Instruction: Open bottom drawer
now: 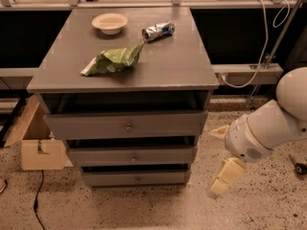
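We find the bottom drawer (136,178) shut. The gripper (213,163) hangs to its right, not touching, fingers (228,174) apparently spread.

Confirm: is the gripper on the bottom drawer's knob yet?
No, the gripper hangs open off the cabinet's right side, apart from the bottom drawer and its knob.

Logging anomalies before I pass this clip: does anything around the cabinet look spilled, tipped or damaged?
Only small things: a dented can lies on its side on the cabinet top, beside a crumpled green bag. The bottom drawer is shut; the gripper hangs open to its right, not touching.
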Motion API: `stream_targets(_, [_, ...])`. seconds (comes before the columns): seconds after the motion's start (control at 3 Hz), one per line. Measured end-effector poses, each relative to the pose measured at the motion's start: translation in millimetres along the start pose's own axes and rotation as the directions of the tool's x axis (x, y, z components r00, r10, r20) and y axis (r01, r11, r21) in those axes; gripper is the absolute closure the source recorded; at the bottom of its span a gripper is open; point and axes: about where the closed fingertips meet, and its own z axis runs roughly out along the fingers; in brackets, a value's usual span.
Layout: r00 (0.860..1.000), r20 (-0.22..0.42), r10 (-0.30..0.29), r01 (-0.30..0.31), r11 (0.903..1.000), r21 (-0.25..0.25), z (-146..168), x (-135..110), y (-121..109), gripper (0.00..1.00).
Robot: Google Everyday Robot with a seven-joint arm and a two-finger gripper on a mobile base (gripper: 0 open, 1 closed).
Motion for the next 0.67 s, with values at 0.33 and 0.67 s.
stream_targets(0.33, [0.998, 0.068, -0.005, 0.007, 0.9997, -0.022, 33.7, 21.0, -10.8, 0.0])
stream_targets(0.67, [0.987, 0.15, -0.054, 0.061, 0.997, -0.047, 111.4, 53.8, -30.2, 0.0])
